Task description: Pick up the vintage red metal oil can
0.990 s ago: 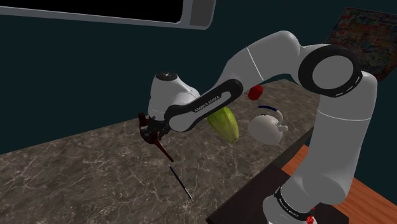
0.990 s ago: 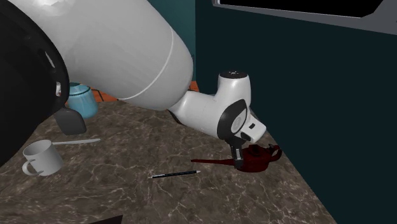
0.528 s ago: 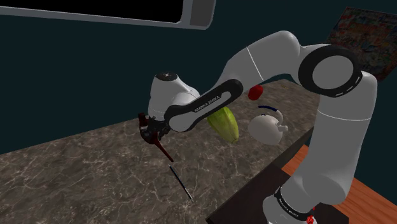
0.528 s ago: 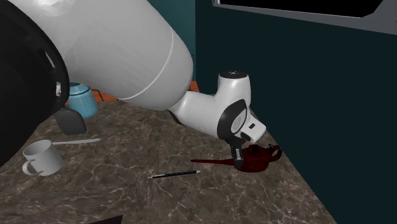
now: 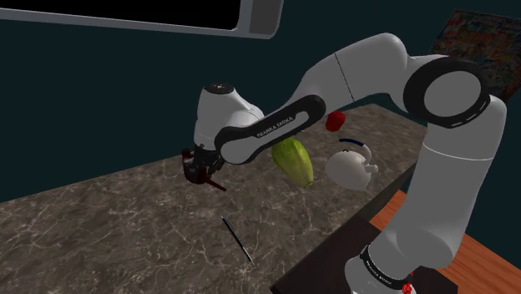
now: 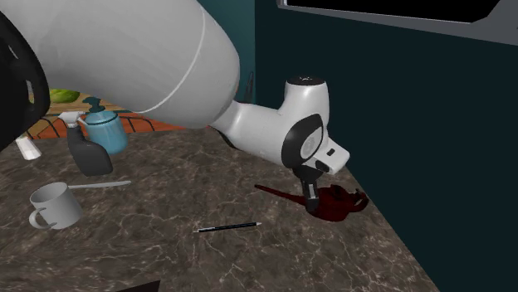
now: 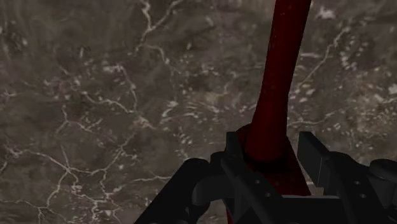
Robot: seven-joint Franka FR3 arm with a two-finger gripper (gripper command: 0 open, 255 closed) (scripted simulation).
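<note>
Beyond the pen [image 6: 226, 226], the gripper [image 7: 272, 154] has its jaws closed on the dark red can [image 7: 277, 76], clasping it at the base of the spout. The grasp is done. The can looks barely clear of the counter [image 6: 166, 249], so we judge that a clean lift remains. Farther past the pen, the arm [image 5: 275, 129] reaches low, with its wrist bent down over the can.

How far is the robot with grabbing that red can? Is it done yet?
Nearly. Done: the end effector is shut on the dark red oil can. Happening: the can sits higher over the marble counter than a second ago, its spout end raised. Left: lifting it well clear of the counter.
</note>
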